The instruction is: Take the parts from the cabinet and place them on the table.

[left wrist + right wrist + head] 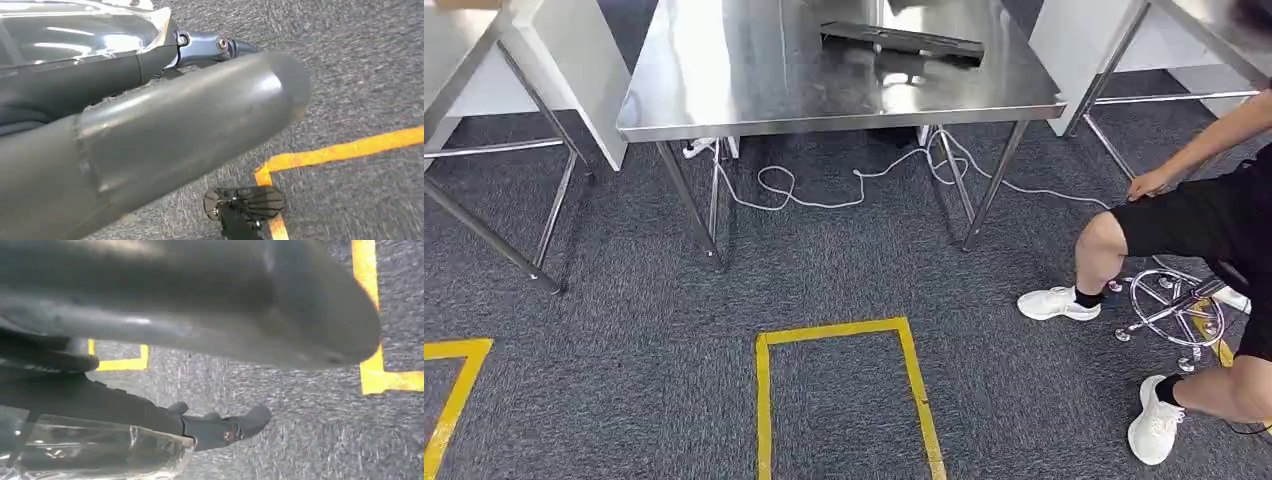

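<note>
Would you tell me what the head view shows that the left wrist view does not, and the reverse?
Head view alone: a steel table bearing a long black part, a white cable beneath it, and a seated person. Left wrist view alone: the left hand, open and empty. Both: grey carpet with yellow tape.

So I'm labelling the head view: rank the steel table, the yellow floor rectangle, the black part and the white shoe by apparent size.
1. steel table
2. yellow floor rectangle
3. black part
4. white shoe

The last two look close; camera distance differs.
</note>
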You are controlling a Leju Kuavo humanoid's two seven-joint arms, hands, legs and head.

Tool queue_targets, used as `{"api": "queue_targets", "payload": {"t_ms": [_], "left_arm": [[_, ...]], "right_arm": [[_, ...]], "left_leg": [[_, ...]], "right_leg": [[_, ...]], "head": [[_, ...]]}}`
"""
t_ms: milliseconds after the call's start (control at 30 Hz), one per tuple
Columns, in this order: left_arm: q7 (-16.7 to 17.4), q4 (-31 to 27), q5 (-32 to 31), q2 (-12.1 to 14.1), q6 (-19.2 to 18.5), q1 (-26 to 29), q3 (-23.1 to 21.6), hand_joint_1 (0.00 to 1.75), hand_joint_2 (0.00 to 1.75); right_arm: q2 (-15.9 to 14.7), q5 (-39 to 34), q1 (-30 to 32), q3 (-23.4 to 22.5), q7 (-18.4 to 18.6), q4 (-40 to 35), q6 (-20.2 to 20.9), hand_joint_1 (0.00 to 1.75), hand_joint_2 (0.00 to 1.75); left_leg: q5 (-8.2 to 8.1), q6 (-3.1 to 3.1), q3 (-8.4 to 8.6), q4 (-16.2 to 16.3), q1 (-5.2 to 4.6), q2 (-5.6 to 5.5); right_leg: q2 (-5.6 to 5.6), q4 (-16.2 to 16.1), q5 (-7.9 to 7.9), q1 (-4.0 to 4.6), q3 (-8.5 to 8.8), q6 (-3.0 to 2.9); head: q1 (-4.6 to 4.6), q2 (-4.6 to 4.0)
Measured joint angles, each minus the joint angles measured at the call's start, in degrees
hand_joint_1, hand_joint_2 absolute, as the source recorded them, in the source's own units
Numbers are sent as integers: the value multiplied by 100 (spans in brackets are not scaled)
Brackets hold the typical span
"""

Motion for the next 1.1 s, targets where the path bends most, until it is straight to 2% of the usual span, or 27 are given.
{"api": "queue_targets", "payload": {"t_ms": [33,67,100,167,200,233,267,300,367,400,433,467,500,533,567,600,633,700,733,767,800,867,900,933,967,1067,1100], "left_arm": [[-2,0,0,2,-5,1,0,0,0],[-4,2,2,2,-9,13,0,0,0],[-9,2,2,15,-11,16,0,0,0],[-26,4,-11,7,-22,46,-4,0,0],[-31,4,-11,9,-22,44,-4,0,0],[-31,2,-11,15,-22,42,-4,0,0],[-28,4,-11,15,-22,43,-4,0,0],[-28,4,-11,15,-22,46,-4,0,0],[-15,2,-26,15,-20,41,-4,0,0],[-11,2,-26,22,-20,35,-4,0,0],[-9,2,-26,28,-18,33,-4,0,0],[-9,2,-35,28,-18,33,-7,0,0],[-7,2,-35,28,-15,33,-7,0,0],[-2,2,-35,28,-13,29,-7,0,0],[-2,4,-35,9,-13,31,-7,0,0],[0,2,-35,0,-13,33,-7,0,0],[2,2,-35,0,-11,37,-7,0,0],[4,4,-35,0,-9,42,-7,0,0],[4,2,-35,0,-11,46,-7,0,0],[4,4,-37,-2,-11,51,-7,0,0],[7,4,-44,-9,-11,53,-7,0,0],[20,4,-57,-22,-11,49,-7,0,0],[33,2,-61,-24,-11,43,-7,0,0],[46,2,-64,-24,-11,41,-7,0,0],[48,2,-72,-24,-9,37,-9,0,0],[61,2,-107,-26,-2,-11,-13,0,0],[63,2,-114,-28,0,-18,-15,0,0]], "right_arm": [[0,0,17,0,0,0,2,0,0],[2,0,63,-7,-2,31,9,0,0],[24,0,75,-9,0,44,15,0,0],[28,30,89,-13,11,55,59,0,0],[35,59,90,-13,22,61,90,0,0],[42,79,94,-13,37,70,125,0,0],[52,111,107,-13,54,85,133,0,0],[61,158,121,-13,81,90,147,0,0],[85,243,134,0,118,96,192,0,0],[103,260,128,11,127,96,201,0,0],[123,267,126,15,127,98,203,0,0],[122,271,115,15,127,98,205,0,0],[129,273,109,15,127,103,205,0,0],[131,273,102,15,127,103,205,0,0],[125,273,105,15,129,103,205,0,0],[131,273,111,15,131,105,205,0,0],[133,273,105,15,133,107,203,0,0],[125,275,107,15,133,109,207,0,0],[125,278,112,15,133,114,221,0,0],[125,284,121,15,133,120,227,0,0],[125,291,131,15,138,125,243,0,0],[114,291,136,15,153,125,254,0,0],[114,297,128,15,160,125,262,0,0],[116,306,102,15,166,125,269,0,0],[107,310,95,15,177,125,271,0,0],[107,334,135,15,203,133,284,0,0],[109,343,140,15,210,133,284,0,0]], "left_leg": [[16,-23,7,-27,9,2],[16,-67,-34,-11,36,-6],[-206,-75,-93,101,71,-34],[-1021,-89,-284,785,70,-41],[-1278,-99,-378,1214,70,-59],[-1358,-104,-444,1621,70,-60],[-1270,-93,-414,1795,70,-60],[-1094,-73,-261,1722,69,-60],[-826,0,403,900,58,-95],[-842,55,794,369,42,-202],[-884,96,1008,57,17,-260],[-924,79,1012,9,9,-221],[-944,103,1008,-35,-22,-204],[-949,135,986,-61,-37,-186],[-884,200,987,-145,15,-170],[-841,221,977,-181,13,-128],[-812,264,942,-184,18,-112],[-771,282,876,-179,4,-41],[-750,273,839,-176,2,-1],[-733,265,819,-173,4,44],[-722,252,807,-170,6,90],[-709,228,809,-169,17,194],[-703,205,819,-167,15,242],[-726,154,815,-138,-47,302],[-724,111,818,-144,-45,339],[-730,22,834,-145,-22,482],[-791,-32,798,-73,28,336]], "right_leg": [[1,1,6,5,-4,-35],[-13,-19,73,-88,-51,-131],[-45,-17,135,-86,-91,-182],[-48,-14,251,-51,-220,-310],[-49,-10,305,-33,-283,-322],[-50,-3,359,-6,-358,-331],[-43,2,400,12,-410,-323],[-39,7,443,22,-463,-316],[-3,24,500,39,-487,-273],[3,46,519,31,-504,-246],[6,94,527,80,-594,-223],[7,103,548,72,-569,-191],[14,100,579,60,-607,-143],[17,105,607,52,-642,-102],[20,120,616,126,-684,-64],[13,234,535,67,-754,-52],[12,524,348,48,-903,-55],[10,1407,-48,-6,-1318,-70],[10,1821,-177,-25,-1495,-40],[9,1931,-168,-49,-1520,9],[6,1760,-84,-66,-1397,76],[-74,794,264,-99,-832,209],[-275,288,401,-104,-541,236],[-468,38,427,-57,-477,178],[-368,47,471,-30,-456,96],[-210,53,499,-27,-564,-34],[-172,39,536,-166,-498,-94]], "head": [[9,0],[-2,0],[0,0],[-15,0],[-11,0],[-11,0],[-11,0],[-8,0],[-8,0],[-11,0],[-6,0],[2,0],[-20,0],[-11,0],[-6,0],[-2,0],[32,0],[35,0],[37,0],[42,0],[40,0],[40,0],[44,0],[66,0],[48,0],[26,0],[24,0]]}}
